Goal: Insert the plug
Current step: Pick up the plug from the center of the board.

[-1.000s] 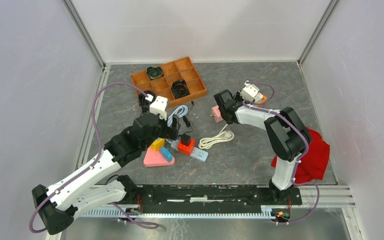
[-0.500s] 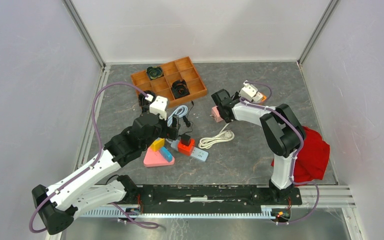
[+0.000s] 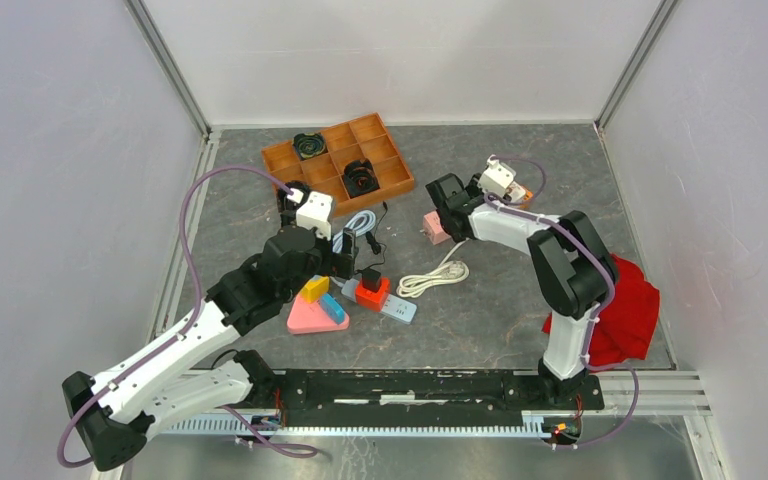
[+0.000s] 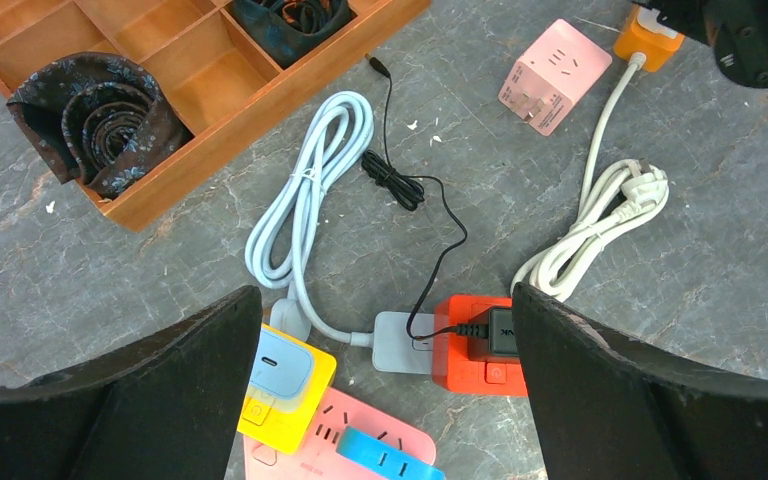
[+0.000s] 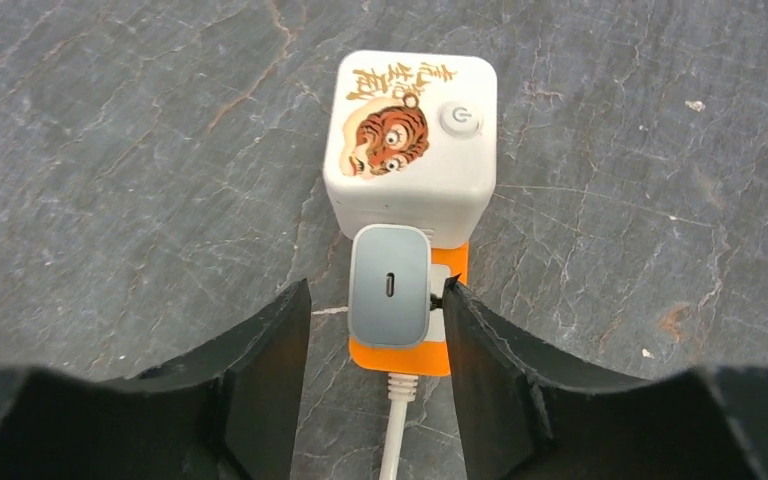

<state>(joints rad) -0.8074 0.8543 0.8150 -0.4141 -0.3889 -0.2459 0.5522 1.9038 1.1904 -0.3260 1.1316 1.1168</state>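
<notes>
In the right wrist view a grey plug (image 5: 390, 285) with a small slot in its top stands on an orange socket block (image 5: 408, 355). Beside it is a white cube (image 5: 410, 130) with a tiger picture. My right gripper (image 5: 375, 290) is open around the plug. Its left finger stands apart from the plug and its right finger is close against the plug's side. From above, this gripper (image 3: 515, 192) can be seen beside its wrist camera. My left gripper (image 4: 385, 300) is wide open and holds nothing. It hangs over a red socket cube (image 4: 470, 345) that carries a black adapter (image 4: 503, 335).
A white cord (image 4: 610, 205) runs from the orange block into a coil. Also here are a pink cube (image 4: 553, 75), a pale blue cable (image 4: 310, 190), a yellow cube (image 4: 305, 400) on a pink strip (image 4: 360, 445), a wooden tray (image 3: 338, 150) and a red cloth (image 3: 625, 305).
My right gripper's jaws have spread apart from the grey plug, which stays on the orange block. The right arm shifted slightly. The left arm has not moved.
</notes>
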